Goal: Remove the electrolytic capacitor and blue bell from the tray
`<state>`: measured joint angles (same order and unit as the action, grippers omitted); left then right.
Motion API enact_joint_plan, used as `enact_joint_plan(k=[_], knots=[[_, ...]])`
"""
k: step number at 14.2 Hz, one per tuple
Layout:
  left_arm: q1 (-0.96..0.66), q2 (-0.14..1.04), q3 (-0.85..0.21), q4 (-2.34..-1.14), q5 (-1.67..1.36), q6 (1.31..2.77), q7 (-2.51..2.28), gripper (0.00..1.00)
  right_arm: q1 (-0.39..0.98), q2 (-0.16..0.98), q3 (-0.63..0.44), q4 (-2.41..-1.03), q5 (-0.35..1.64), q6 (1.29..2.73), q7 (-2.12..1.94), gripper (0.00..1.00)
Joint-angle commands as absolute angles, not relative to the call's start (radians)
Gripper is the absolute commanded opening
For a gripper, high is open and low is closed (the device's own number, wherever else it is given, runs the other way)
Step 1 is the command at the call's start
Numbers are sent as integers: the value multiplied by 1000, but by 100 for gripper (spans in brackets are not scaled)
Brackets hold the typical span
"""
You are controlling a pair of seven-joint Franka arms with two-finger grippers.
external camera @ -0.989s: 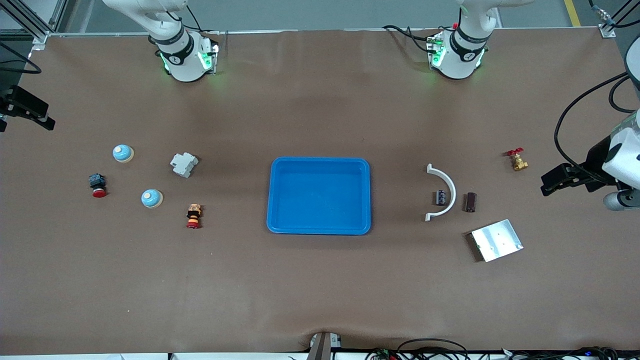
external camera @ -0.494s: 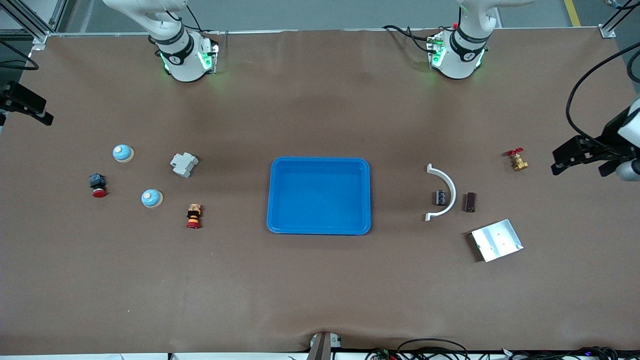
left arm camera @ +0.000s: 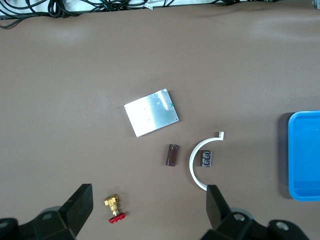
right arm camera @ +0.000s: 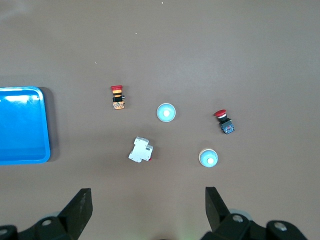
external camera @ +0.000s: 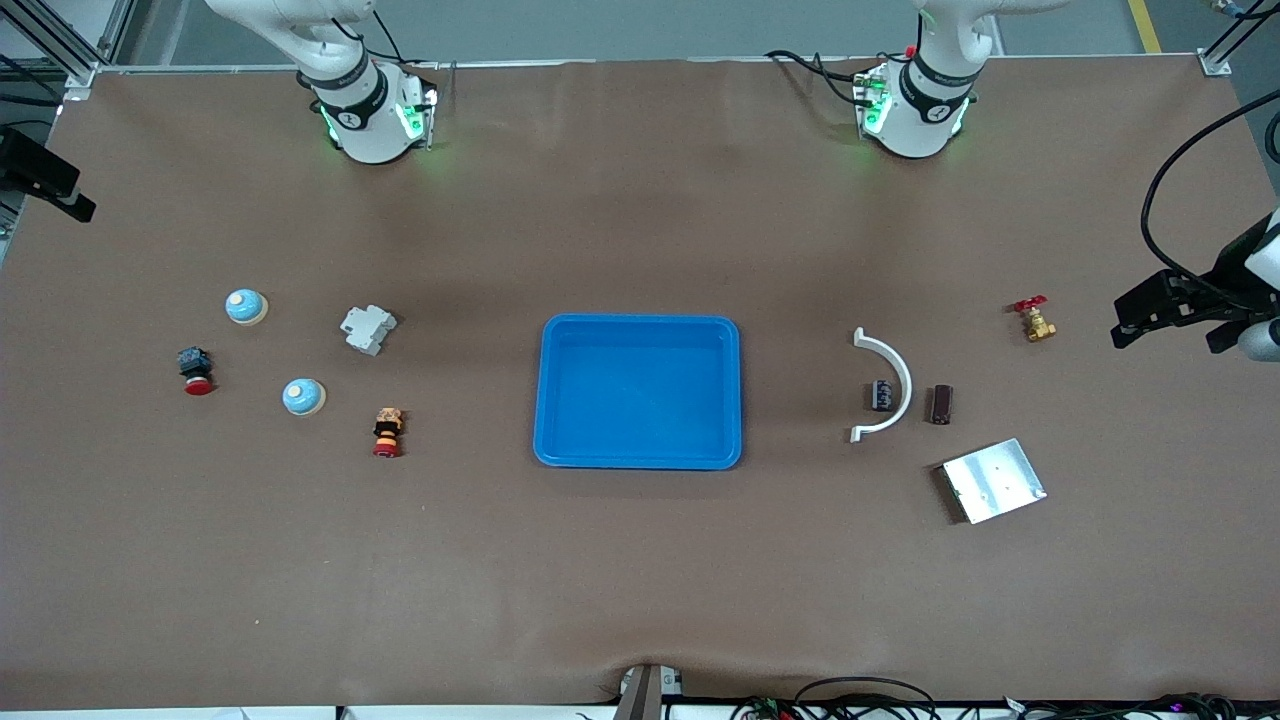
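Observation:
Two blue bells (external camera: 245,306) (external camera: 303,397) stand toward the right arm's end of the table; the right wrist view shows them too (right arm camera: 166,112) (right arm camera: 208,158). A dark capacitor (external camera: 881,395) (left arm camera: 206,158) lies inside a white arc (external camera: 890,385). A second, brown capacitor (external camera: 940,404) (left arm camera: 171,155) lies beside the arc. My left gripper (external camera: 1170,305) (left arm camera: 148,210) hangs open and empty, high over the left arm's end of the table near the brass valve (external camera: 1035,320). My right gripper (external camera: 45,185) (right arm camera: 148,210) hangs open and empty, high over the other table end.
A blue tray (external camera: 545,390) sits mid-table. Near the bells lie a white breaker (external camera: 368,328), a red push button (external camera: 196,370) and a stacked red-and-orange button (external camera: 387,432). A metal plate (external camera: 993,480) lies nearer the camera than the capacitors.
Both grippers have drifted toward the robots' side of the table, the left one also outward toward its table end. The objects have not moved.

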<state>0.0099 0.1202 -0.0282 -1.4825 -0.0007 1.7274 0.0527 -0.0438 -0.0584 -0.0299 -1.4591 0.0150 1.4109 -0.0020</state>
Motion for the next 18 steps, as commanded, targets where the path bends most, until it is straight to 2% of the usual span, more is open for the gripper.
enact_joint_plan(k=[1, 18], knots=[[14, 110, -26, -1489, -20, 1723, 64, 100, -49, -78, -23, -1482, 17, 1413, 17, 100], [-11, 114, -21, -1488, -6, 1710, -91, 100, -21, -71, -17, -1489, 15, 1457, 41, 100]])
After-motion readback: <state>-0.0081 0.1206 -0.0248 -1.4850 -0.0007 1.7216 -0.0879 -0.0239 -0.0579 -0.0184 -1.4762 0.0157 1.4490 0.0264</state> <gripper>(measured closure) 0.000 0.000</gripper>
